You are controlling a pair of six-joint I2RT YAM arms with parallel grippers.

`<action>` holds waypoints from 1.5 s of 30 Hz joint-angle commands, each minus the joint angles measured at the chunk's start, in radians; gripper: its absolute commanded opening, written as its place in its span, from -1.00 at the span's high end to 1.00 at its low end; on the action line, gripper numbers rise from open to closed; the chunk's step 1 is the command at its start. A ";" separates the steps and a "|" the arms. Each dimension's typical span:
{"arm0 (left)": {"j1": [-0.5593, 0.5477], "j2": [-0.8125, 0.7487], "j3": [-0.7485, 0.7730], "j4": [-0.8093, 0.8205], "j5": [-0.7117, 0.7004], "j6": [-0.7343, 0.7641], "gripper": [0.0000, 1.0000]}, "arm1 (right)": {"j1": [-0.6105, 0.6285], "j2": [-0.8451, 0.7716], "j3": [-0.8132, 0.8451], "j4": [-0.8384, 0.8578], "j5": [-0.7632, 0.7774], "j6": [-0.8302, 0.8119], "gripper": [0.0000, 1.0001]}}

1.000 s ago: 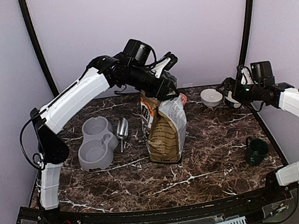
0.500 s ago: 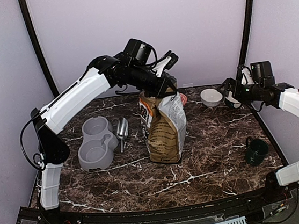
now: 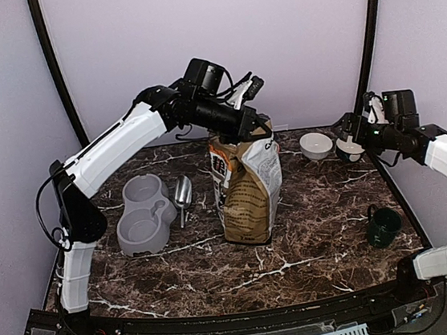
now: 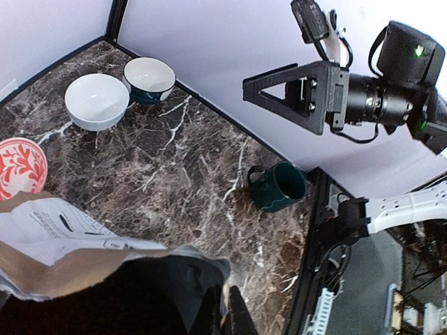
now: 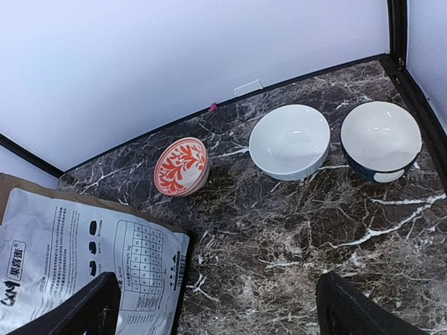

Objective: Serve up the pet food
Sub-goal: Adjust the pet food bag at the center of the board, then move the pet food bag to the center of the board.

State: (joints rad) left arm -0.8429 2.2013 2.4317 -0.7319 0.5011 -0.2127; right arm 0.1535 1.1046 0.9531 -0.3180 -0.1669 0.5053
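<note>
Left fingers (image 4: 213, 310) have gone from apart to clamped on the top edge of the dog-food bag (image 3: 247, 197), pulling its mouth up a touch, and the right arm has drifted slightly toward the right wall. Right fingers (image 5: 347, 309) are spread wide, holding nothing, above the back-right corner of the worktop (image 3: 320, 237). Pet food isn't visible in any view; the bag stands upright mid-worktop, with the grey double bowl (image 3: 142, 213) and scoop (image 3: 182, 192) to its left.

Soft, even light; sharp frames.
</note>
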 commanded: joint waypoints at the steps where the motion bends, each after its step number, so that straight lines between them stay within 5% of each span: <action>1: 0.025 -0.049 -0.003 0.274 0.210 -0.198 1.00 | 0.005 -0.019 -0.014 0.008 0.024 -0.011 -0.97; 9: 0.045 -0.052 -0.025 0.364 0.248 -0.248 0.95 | 0.004 -0.014 0.018 -0.025 0.040 -0.029 -0.97; 24: 0.151 -0.215 -0.175 0.233 0.081 -0.045 -0.16 | 0.004 0.028 0.146 -0.090 0.034 -0.080 -0.99; 31: 0.197 -0.456 -0.423 0.200 -0.255 0.101 -0.97 | 0.005 0.104 0.349 -0.190 -0.013 -0.123 -0.99; 41: 0.307 -0.737 -0.823 0.215 -0.661 0.265 -0.98 | 0.067 0.240 0.561 -0.310 -0.146 -0.081 -0.99; 45: 0.307 -0.780 -0.951 0.261 -0.701 0.301 -0.98 | 0.151 0.320 0.683 -0.399 -0.145 -0.088 -0.99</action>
State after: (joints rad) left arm -0.5301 1.4551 1.5814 -0.5121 -0.0883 0.0128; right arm 0.2348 1.3716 1.5280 -0.6407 -0.2832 0.4103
